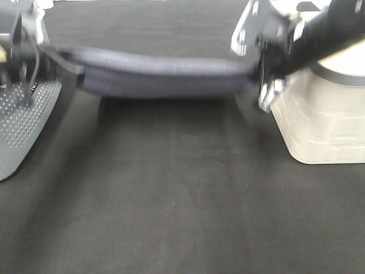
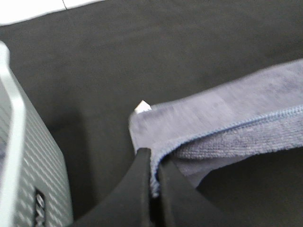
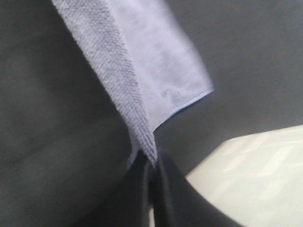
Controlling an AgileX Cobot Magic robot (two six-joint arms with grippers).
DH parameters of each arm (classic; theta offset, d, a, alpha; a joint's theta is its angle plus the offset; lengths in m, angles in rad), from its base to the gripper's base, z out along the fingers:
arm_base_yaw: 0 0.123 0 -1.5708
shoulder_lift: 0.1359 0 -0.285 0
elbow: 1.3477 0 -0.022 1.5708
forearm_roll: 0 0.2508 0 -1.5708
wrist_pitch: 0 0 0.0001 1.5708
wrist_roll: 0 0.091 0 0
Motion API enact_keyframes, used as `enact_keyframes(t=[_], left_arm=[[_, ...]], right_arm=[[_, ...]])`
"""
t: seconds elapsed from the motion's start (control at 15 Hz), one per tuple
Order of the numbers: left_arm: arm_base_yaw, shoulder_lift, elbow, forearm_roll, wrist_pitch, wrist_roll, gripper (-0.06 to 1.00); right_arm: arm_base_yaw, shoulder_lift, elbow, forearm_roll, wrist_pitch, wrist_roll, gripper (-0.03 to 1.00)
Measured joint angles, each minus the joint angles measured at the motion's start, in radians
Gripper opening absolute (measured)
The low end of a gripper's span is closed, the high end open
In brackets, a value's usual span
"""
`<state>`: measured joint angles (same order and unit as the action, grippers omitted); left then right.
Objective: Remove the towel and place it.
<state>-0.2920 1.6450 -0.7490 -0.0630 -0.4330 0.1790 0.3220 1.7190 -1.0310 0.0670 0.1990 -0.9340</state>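
Black cloth covers the tabletop [image 1: 182,217] and fills the whole lower half of the high view, an open dark stretch running from the bottom edge up to a soft shadow in the upper middle. Above that shadow the towel [image 1: 159,77] is strung across the upper part of the frame as a long, slightly sagging band. It is blurred, folded lengthwise and held at both ends.

At its left end, the left tool [image 1: 77,71] has its fingers pressed together on the towel's stitched hem [image 2: 227,127]. The wrist view shows the cloth pinched between the two dark tips, with a small white tag [image 2: 142,107] at the corner just beside them. At its right end, the right tool [image 1: 256,71] pinches a folded edge of the towel in the same way, fingers closed tight on the terry.

Room to the sides is narrower. A grey perforated basket [image 1: 23,120] stands at the left edge of the frame, just beside the left tool. A white slotted basket [image 1: 325,125] sits at the right edge, under the right arm and just beside that tool. Between the two baskets lies only the dark cloth. Along the far edge of the cloth, the left wrist view shows a strip of pale floor [image 2: 28,12].
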Motion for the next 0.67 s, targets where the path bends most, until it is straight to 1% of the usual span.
enact_keyframes(t=[0.07,0.13,0.2,0.27,0.4,0.67], left_arm=[[0.0,0.0,0.052,0.091,-0.026,-0.088,0.0],[0.0,0.0,0.091,0.174,-0.049,-0.153,0.0],[0.0,-0.001,0.124,0.237,-0.064,-0.212,0.0],[0.001,-0.001,0.154,0.263,-0.065,-0.241,0.0],[0.001,-0.001,0.225,0.293,-0.072,-0.258,0.0],[-0.001,0.003,0.292,0.306,-0.087,-0.286,0.0]], right_arm=[[0.007,0.0,0.046,0.003,-0.007,-0.003,0.02],[0.008,0.0,0.081,0.007,-0.016,-0.004,0.02],[0.01,0.0,0.116,0.009,-0.021,-0.009,0.02],[0.012,-0.001,0.149,0.015,-0.025,-0.01,0.02],[0.013,-0.001,0.214,0.026,-0.046,-0.01,0.02],[0.017,0.007,0.281,0.034,-0.084,-0.011,0.02]])
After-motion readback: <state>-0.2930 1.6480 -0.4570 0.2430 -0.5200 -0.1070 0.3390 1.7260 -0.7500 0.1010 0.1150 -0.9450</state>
